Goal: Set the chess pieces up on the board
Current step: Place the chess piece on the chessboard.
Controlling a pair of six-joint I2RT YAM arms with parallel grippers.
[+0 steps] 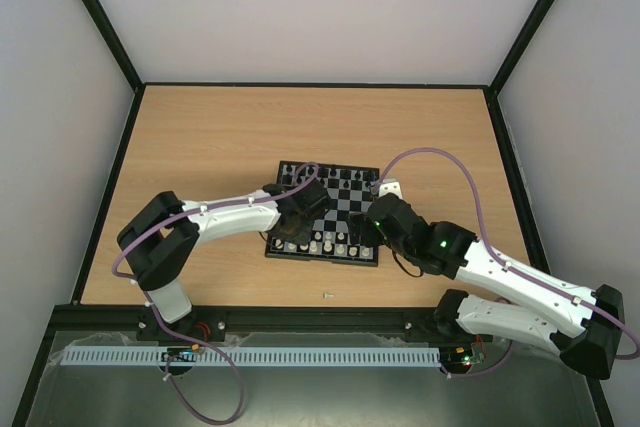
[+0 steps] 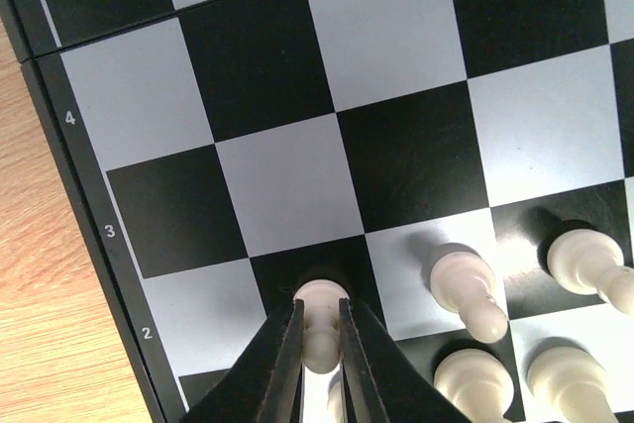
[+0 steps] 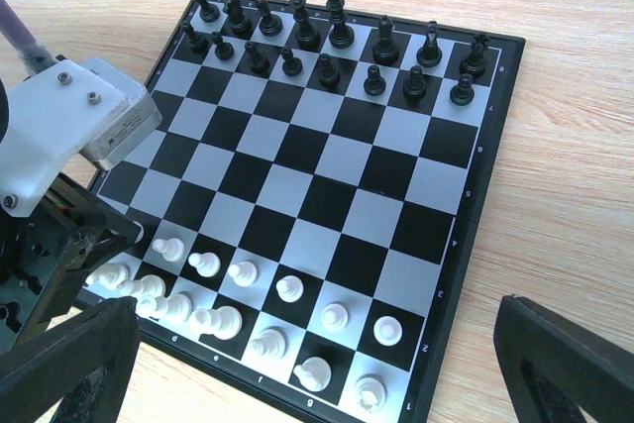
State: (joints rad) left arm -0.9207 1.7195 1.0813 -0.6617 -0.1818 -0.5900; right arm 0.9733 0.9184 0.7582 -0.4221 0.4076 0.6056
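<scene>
Left gripper [image 2: 319, 306] is closed on a white pawn [image 2: 319, 339]; I can see both dark fingers [image 2: 280, 369] pressed to its sides. That pawn is upright over a black square in the row marked 2, the second square in from the board's [image 2: 99, 274] numbered edge. I cannot tell whether its base touches the square. Two more white pawns stand on the next squares along that row, and further white pieces sit in the row behind them.

From overhead, my left arm [image 1: 230, 215] reaches over the board's near left corner, where the white pieces [image 1: 330, 240] line the near edge. My right gripper [image 3: 317, 316] is wide open and holds nothing, its fingers apart at the two lower corners of its wrist view. Overhead it hangs at the board's right side, close to the near corner.

Through the right wrist camera I see the black pieces [image 3: 325, 68] filling the two far rows. White pieces fill most of the two near rows, but the left arm hides that corner, so I cannot count them. The middle rows are bare.

One small pale item [image 1: 327, 295] lies on the table [image 1: 220, 137] in front of the board, too small to identify.
</scene>
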